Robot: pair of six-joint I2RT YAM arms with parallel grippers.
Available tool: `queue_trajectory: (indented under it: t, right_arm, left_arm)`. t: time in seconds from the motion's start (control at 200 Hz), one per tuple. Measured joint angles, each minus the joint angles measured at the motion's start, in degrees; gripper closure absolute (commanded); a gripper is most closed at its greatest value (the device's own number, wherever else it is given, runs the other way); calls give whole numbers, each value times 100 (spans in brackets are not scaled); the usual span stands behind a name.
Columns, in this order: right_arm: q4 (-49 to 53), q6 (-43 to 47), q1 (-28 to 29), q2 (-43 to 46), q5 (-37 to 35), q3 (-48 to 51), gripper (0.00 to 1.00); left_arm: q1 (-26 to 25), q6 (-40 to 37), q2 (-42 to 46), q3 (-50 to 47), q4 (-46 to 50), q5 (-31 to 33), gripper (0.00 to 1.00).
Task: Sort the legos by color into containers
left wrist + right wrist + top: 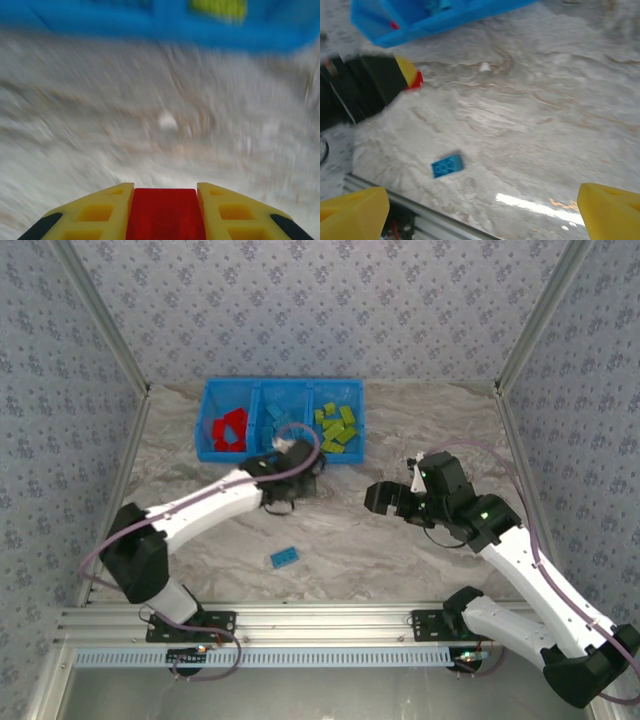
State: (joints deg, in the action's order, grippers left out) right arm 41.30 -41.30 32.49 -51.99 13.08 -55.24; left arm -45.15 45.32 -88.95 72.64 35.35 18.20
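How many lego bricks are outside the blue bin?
2: a small light-blue studded plastic brick on the table, a red brick in the left gripper. More may be hidden.

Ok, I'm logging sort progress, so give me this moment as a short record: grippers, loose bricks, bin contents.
left gripper: shut on a small red plastic brick, just in front of the bin tray
right gripper: open, empty, above the marble-patterned table
loose on table: one light-blue studded plastic brick
bright blue plastic bin tray: left compartment red bricks; middle light-blue bricks; right yellow-green bricks
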Motion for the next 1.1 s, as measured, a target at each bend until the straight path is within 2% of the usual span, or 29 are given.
queue_trajectory:
  t: [0.14, 0.255, 0.355, 0.465, 0.655, 0.805, 0.979, 1.099]
  right_arm:
    - [-1027, -2, 184, 111, 363, 313, 0]
    - [-1556, 17, 376, 79, 433, 433, 0]
    - [-1821, 129, 568, -61, 337, 420, 0]
    - [-1899, 470, 872, -339, -55, 286, 0]
    - [-2015, 1180, 1252, -946, -719, -216, 0]
    - [-2020, 1478, 1366, -1357, -968, -579, 0]
    - [-2011, 1574, 1458, -1582, -1189, -675, 0]
    - [-1880, 1672, 1624, -1878, -1462, -835, 0]
  left_arm:
    - [1193, -535, 111, 444, -133, 424, 76]
    - [2142, -938, -251, 925, -157, 568, 77]
    - [2673, -1132, -835, 1346, -271, 509, 77]
    - [3106, -1239, -1504, 1572, -367, 166, 76]
    - [3462, -1403, -2570, 2175, -297, -378, 60]
    - [3475, -1429, -2697, 2321, -208, -533, 46]
    - [3475, -1423, -2371, 2227, -177, -658, 44]
    - [3473, -1399, -1252, 1399, -251, -883, 44]
